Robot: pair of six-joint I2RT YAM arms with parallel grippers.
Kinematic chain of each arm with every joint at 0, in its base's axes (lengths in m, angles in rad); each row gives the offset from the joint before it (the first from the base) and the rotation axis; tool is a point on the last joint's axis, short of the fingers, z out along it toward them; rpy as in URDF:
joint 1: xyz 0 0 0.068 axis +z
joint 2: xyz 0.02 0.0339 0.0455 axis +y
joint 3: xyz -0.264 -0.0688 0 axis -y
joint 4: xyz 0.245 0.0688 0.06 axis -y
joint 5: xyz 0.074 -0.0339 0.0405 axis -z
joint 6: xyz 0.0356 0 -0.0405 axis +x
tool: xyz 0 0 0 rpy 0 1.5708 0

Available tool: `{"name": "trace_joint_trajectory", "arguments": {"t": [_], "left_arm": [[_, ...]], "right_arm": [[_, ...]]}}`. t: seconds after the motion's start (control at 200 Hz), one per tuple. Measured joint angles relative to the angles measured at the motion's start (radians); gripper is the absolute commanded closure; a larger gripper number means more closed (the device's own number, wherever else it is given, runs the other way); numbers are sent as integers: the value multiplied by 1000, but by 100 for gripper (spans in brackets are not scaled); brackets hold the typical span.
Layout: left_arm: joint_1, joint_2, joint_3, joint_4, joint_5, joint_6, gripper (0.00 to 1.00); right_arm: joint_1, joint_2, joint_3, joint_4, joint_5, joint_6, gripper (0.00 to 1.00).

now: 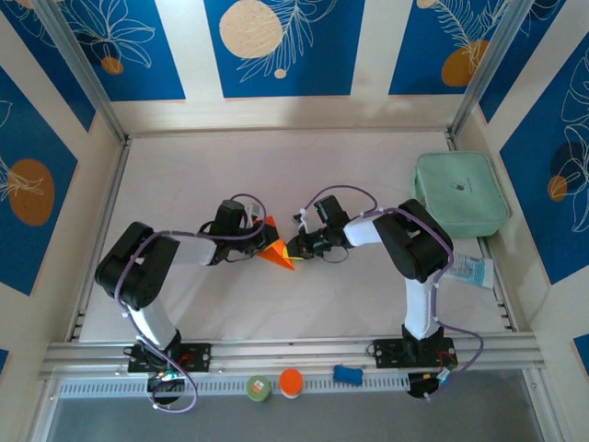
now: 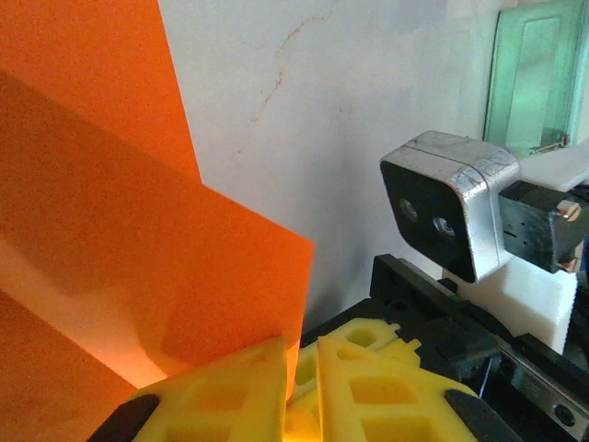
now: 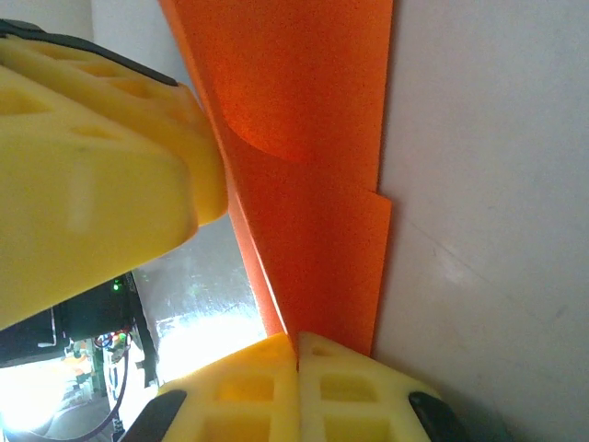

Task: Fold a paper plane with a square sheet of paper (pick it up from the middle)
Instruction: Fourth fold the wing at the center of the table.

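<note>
The square sheet of paper (image 1: pixel 276 250), bright orange and folded into a pointed shape, rests on the table's middle between both grippers. My left gripper (image 1: pixel 264 238) comes at it from the left. In the left wrist view its yellow jaws (image 2: pixel 302 354) are nearly together around the paper's (image 2: pixel 138 230) lower corner. My right gripper (image 1: pixel 294 247) comes from the right. In the right wrist view it (image 3: pixel 297 343) is shut on the lower edge of the creased paper (image 3: pixel 313 184), and a left finger (image 3: pixel 92 175) looms at the upper left.
A mint-green case (image 1: pixel 460 193) lies at the back right, with a small pale packet (image 1: pixel 469 270) in front of it. On the front rail sit a green roll (image 1: pixel 259 388), an orange disc (image 1: pixel 291 382) and a blue piece (image 1: pixel 347 374). Walls close in on three sides.
</note>
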Motion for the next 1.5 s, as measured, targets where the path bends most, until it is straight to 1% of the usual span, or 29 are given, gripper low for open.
{"name": "trace_joint_trajectory", "arguments": {"t": [0.3,0.525,0.675,0.765,0.87,1.01,1.226,1.321,1.501], "left_arm": [[0,37,0,17,3,-18,84],[0,47,2,20,3,-18,84],[0,53,4,21,3,-18,84],[0,53,4,25,5,-19,84],[0,53,4,32,10,-25,84],[2,53,4,39,14,-25,81],[30,2,-6,39,18,-23,77],[41,-29,-17,39,17,-17,78],[43,-25,-38,48,18,-16,81]], "right_arm": [[-1,0,0,-3,0,-1,92],[0,0,5,-13,-6,-5,84],[4,-1,13,-28,-8,-8,83],[4,-1,16,-34,-5,-9,85],[4,-1,16,-37,3,-10,90],[4,0,16,-40,15,-11,97],[-4,9,17,-36,0,1,98],[-8,16,24,-42,-12,11,98],[-9,21,37,-64,-16,23,99]]}}
